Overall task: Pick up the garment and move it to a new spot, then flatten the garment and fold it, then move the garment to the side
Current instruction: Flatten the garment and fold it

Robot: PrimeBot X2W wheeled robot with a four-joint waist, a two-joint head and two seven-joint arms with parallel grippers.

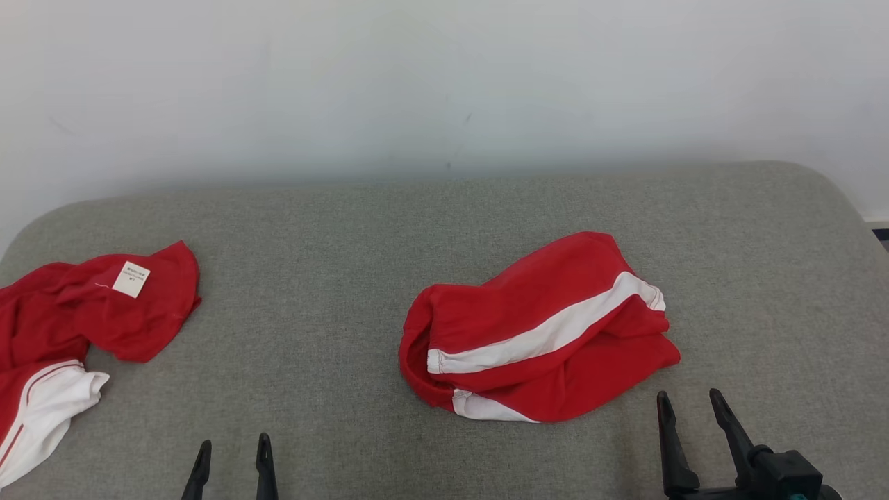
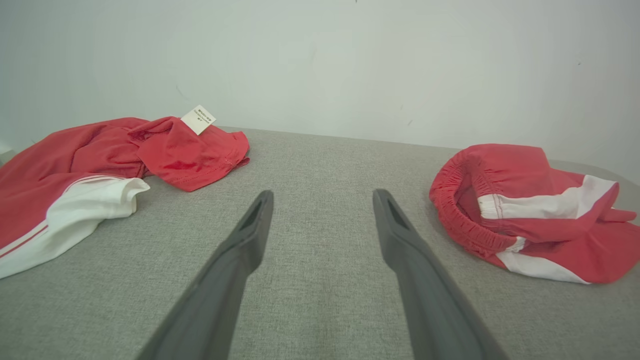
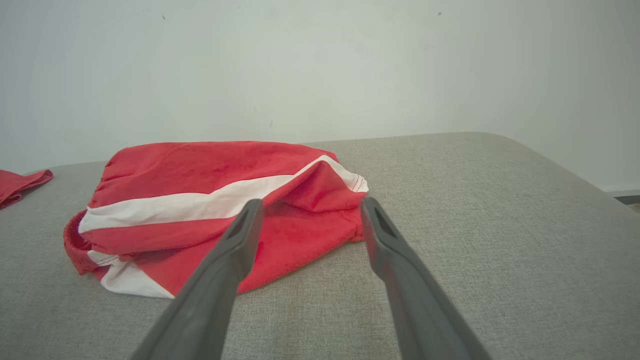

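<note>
Item 1: crumpled red fabric shorts point(image 1: 535, 326) with a white side stripe, lying right of the middle of the grey fabric-covered worktop point(image 1: 312, 278).
Item 2: rumpled red-and-white garment point(image 1: 83, 312) with a white label, at the left edge.
Left hand point(image 1: 234, 444): spread, empty, at the near edge.
Right hand point(image 1: 689, 396): spread, empty, near the shorts.

A wide bare strip of grey cushion point(image 1: 312, 292) lies open between 2 heaps: the bunched garment point(image 1: 542, 326) right of centre and the sprawled garment point(image 1: 90, 312) at the left edge. The white wall point(image 1: 444, 83) closes the far side.
</note>
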